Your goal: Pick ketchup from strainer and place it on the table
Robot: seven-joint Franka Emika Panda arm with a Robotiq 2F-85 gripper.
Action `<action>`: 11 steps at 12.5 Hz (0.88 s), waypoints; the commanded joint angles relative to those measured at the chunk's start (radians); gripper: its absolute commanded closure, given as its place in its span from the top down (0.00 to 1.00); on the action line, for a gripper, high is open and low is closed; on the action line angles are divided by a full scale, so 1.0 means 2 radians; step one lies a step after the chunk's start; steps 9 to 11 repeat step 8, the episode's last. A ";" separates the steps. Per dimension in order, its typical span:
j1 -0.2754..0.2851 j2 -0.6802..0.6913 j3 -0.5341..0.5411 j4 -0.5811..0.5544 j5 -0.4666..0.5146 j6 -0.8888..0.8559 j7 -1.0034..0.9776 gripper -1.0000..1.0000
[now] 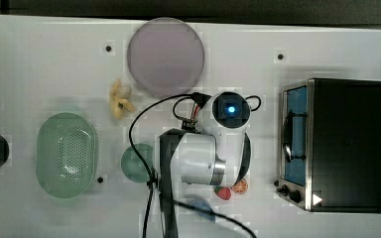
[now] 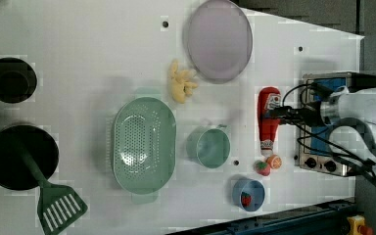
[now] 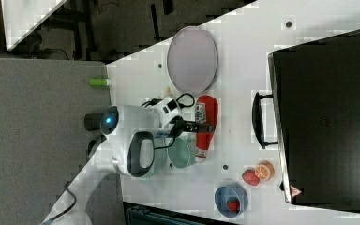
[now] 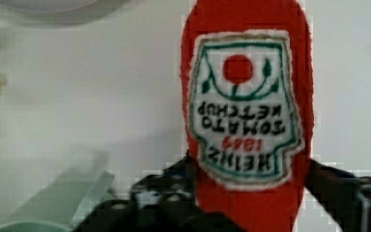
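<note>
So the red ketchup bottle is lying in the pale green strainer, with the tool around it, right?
Not quite. The ketchup is in the air above the white table, not in the strainer, which holds nothing, as the left view shows. The tool is indeed around the bottle, one finger on each side.

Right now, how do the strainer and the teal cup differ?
The strainer is a pale green oval with a perforated floor; the cup is round, darker teal and has solid walls. The strainer is clearly the larger of the two. In the left view the strainer sits apart on the cup's left, while the cup lies nearer the ketchup. Both stand open side up on the table and look empty.
</note>
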 commanded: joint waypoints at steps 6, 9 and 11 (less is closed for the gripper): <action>0.003 -0.072 0.001 0.035 -0.003 -0.048 0.056 1.00; 0.002 -0.110 -0.002 0.068 -0.003 -0.112 0.135 1.00; 0.002 -0.110 -0.002 0.068 -0.003 -0.112 0.135 1.00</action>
